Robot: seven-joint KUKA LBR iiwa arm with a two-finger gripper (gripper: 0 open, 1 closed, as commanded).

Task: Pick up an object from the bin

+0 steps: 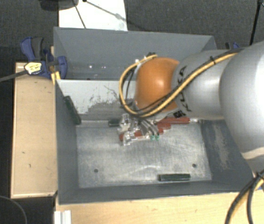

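The gripper (134,135) is seen low over the bin (67,181) floor near the back wall, upon a small heap (146,134) of red and green bits. Whether it is spread or pinching cannot be told. A dark bar (174,177) is seen well apart, near the front.

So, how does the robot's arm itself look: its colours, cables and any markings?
The arm is thick, rounded and silver-grey, with black lettering near the wrist. An orange dome-shaped cover sits at the wrist. Yellow and black cables run along the arm and loop around the cover. The pincer below is small and metallic.
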